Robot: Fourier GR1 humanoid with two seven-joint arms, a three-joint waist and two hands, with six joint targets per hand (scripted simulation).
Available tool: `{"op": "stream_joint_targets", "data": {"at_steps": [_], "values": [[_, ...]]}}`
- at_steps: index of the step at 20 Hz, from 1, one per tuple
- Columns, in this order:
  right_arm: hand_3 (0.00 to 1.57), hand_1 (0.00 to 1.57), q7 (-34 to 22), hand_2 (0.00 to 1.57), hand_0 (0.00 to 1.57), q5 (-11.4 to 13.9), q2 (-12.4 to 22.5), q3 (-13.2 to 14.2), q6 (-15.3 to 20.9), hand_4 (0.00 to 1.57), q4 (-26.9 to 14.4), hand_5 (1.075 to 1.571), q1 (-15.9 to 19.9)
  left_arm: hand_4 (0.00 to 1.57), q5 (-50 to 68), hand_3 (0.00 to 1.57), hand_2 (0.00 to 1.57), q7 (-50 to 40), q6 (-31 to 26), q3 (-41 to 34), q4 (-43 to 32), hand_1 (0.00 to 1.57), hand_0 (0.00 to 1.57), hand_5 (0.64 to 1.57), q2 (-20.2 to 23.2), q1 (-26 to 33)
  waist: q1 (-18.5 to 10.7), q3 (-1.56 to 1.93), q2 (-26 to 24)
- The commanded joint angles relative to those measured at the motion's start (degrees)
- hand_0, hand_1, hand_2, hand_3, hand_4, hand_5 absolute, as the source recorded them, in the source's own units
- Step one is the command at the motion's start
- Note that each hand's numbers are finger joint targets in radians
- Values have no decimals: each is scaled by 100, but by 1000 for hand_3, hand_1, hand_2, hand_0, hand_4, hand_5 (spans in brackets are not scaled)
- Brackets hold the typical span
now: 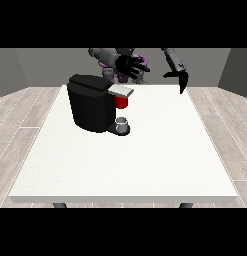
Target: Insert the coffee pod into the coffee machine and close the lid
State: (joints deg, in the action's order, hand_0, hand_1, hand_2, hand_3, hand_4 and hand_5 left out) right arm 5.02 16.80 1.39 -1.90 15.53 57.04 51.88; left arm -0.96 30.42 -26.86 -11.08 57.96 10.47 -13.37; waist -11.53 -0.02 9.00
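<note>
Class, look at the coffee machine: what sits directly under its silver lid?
Under the silver lid of the coffee machine shows a red part, likely the coffee pod. Lower down, a small grey cup stands on the machine's base. The chamber's inside is hidden.

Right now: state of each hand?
Hand at the view's left: open, fingers spread, holding nothing.
Hand at the view's right: open, fingers curved, pointing down, holding nothing.
</note>
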Motion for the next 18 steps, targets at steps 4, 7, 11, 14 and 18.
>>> {"op": "stream_joint_targets", "data": {"at_steps": [4,7,11,14,18], "values": [[0,0,223,0,0,-334,-135,-144,-215,393,-14,1571,89,400,-10,0,0,111,92,82,-167,0,0,1571,-168,9,86,1,-173],[0,0,226,0,0,-278,-137,-298,-27,440,-226,1571,317,302,-47,0,0,-156,26,211,-4,0,0,1571,-127,-184,-137,1,-141],[0,0,537,0,0,-485,-139,-1163,226,473,-110,1571,-334,168,-198,0,0,243,43,343,-195,0,0,1571,-251,-83,-243,0,-114],[0,0,903,0,0,-676,-139,-1494,-369,527,84,1571,-865,168,-193,0,0,315,26,285,-330,0,0,1571,-188,258,3,1,-328],[0,0,1335,0,0,-1487,-139,-2319,-516,461,631,1571,-1740,168,-191,0,0,221,139,302,-432,0,0,1571,-317,154,-5,5,-484]]}}
